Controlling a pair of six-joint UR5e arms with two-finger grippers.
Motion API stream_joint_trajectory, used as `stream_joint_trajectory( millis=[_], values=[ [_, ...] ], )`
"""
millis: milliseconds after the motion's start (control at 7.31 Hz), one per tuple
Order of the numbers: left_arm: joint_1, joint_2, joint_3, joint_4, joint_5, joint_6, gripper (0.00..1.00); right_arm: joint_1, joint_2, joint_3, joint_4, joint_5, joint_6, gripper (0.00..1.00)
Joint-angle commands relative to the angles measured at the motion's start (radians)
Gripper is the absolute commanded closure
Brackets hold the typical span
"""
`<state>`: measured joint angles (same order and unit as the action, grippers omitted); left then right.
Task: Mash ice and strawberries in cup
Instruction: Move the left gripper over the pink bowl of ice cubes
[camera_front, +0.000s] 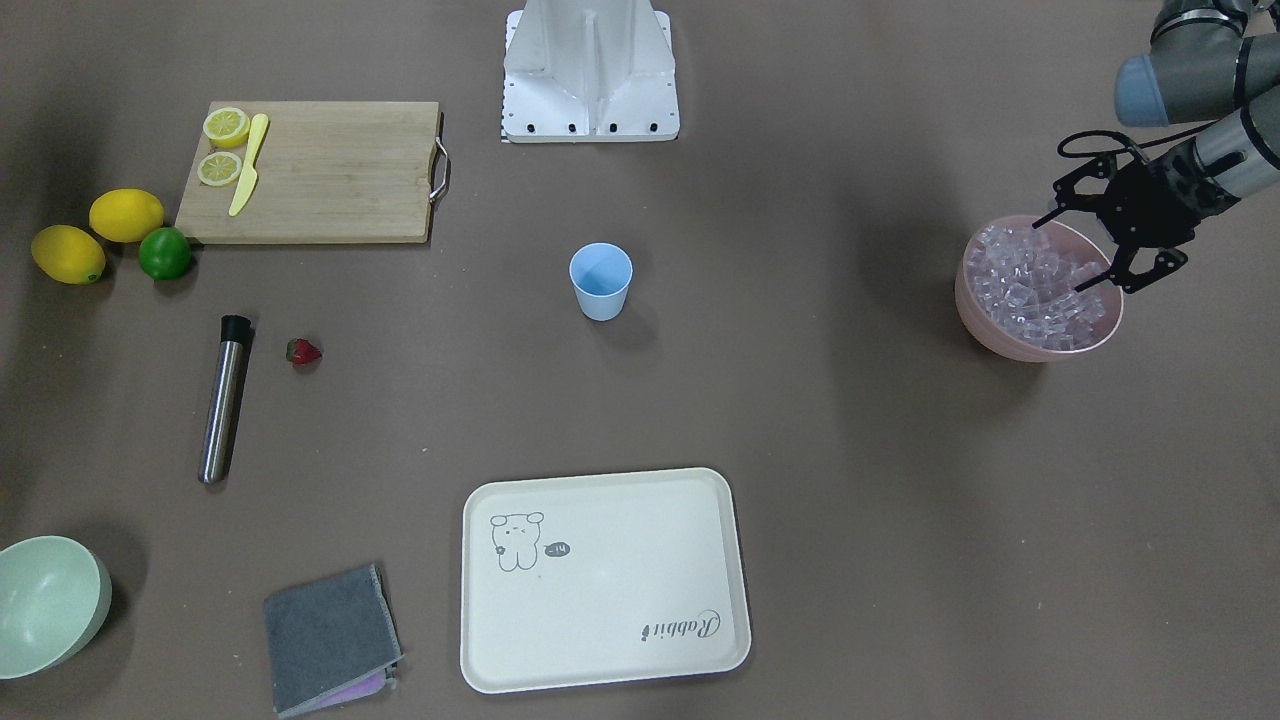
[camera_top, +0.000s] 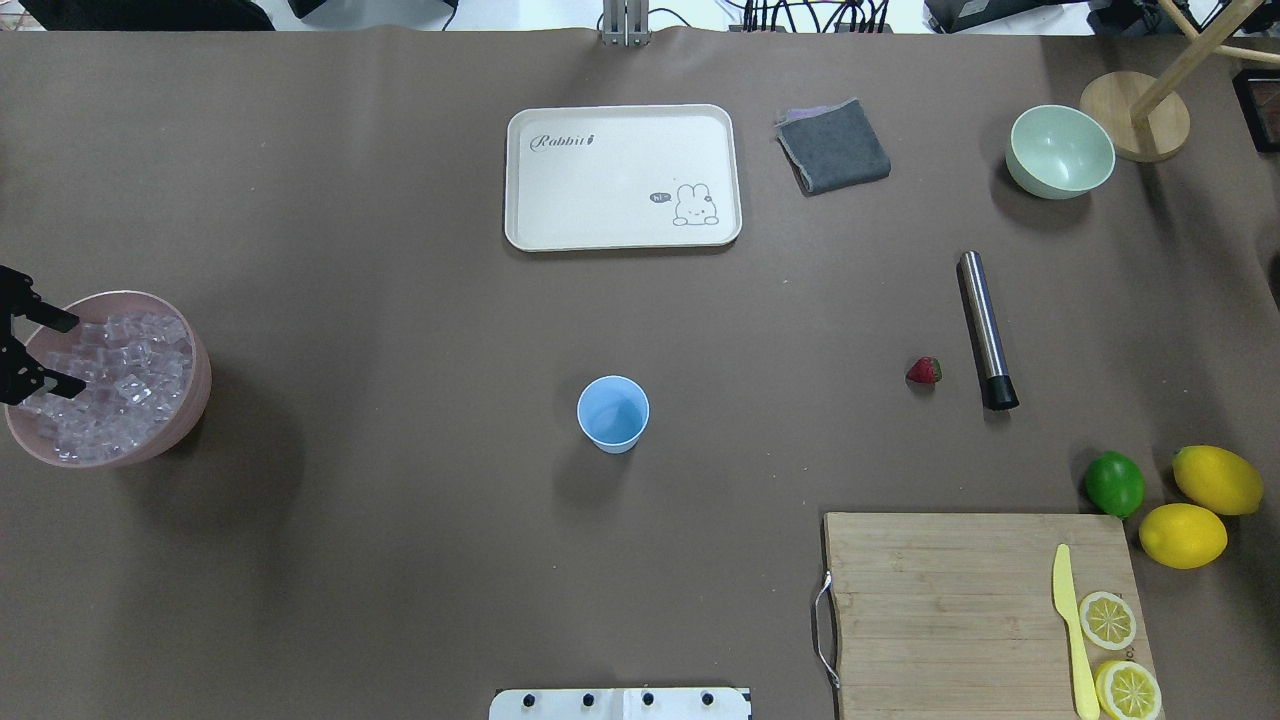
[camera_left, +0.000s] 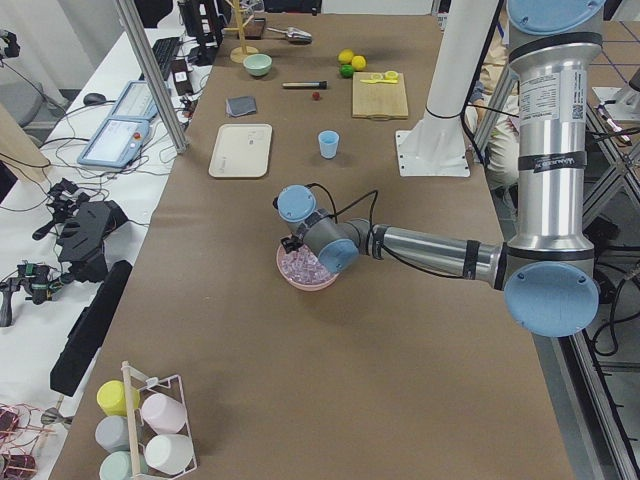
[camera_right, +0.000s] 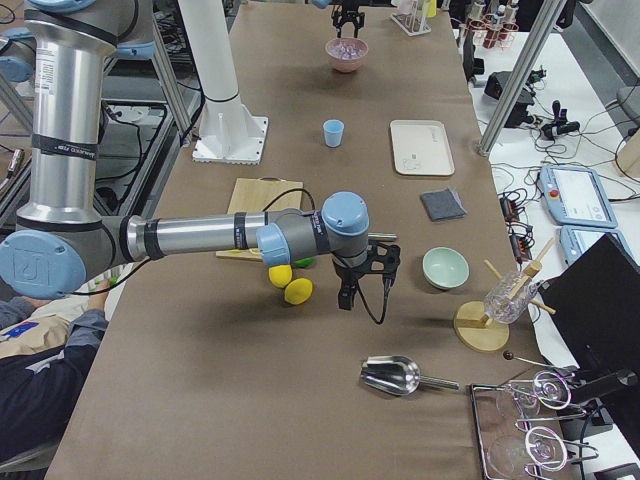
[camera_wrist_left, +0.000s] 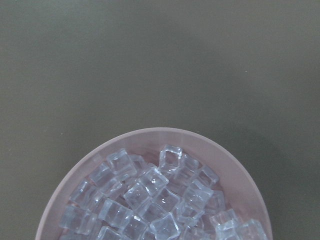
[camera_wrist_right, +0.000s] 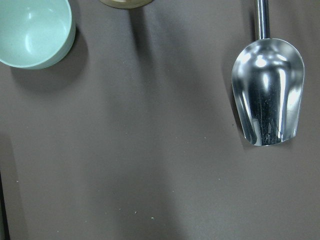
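This is a robotics laboratory, not a kitchen. A long table (camera_front: 850, 450) covered with brown paper carries a white robot pedestal (camera_front: 590, 70), and a grey robot arm (camera_left: 545, 150) with blue joint caps reaches over it. Aluminium posts (camera_left: 150, 75) stand beside it, and a white bench (camera_right: 600, 90) holds teach pendants (camera_right: 575, 195). Cables (camera_top: 790, 14) hang at the far edge.

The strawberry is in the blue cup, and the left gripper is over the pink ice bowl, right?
No: the overhead view shows the strawberry on the table beside the metal rod, not in the cup. The left gripper is over the pink bowl of ice.
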<state>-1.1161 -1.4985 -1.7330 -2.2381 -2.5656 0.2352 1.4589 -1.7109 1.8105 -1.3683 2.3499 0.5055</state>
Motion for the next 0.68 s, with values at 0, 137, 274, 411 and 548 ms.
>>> stream_joint_trajectory(
  millis=[0,137,274,411,548],
  values=[
    [0.050,-0.011,0.018,-0.044,0.004,0.013,0.11,0.000,0.002,-0.010,0.000,-0.003,-0.001,0.00],
    [0.073,-0.011,0.021,-0.081,0.007,0.013,0.11,0.000,0.002,-0.010,0.000,-0.003,0.001,0.00],
    [0.093,-0.011,0.021,-0.104,0.010,0.013,0.11,0.000,-0.001,-0.010,0.000,-0.003,0.001,0.00],
    [0.108,-0.012,0.021,-0.106,0.010,0.013,0.12,0.000,-0.001,-0.011,0.000,-0.004,0.002,0.00],
    [0.113,-0.012,0.023,-0.106,0.010,0.013,0.12,0.000,0.001,-0.013,0.000,-0.006,0.002,0.00]
  ],
)
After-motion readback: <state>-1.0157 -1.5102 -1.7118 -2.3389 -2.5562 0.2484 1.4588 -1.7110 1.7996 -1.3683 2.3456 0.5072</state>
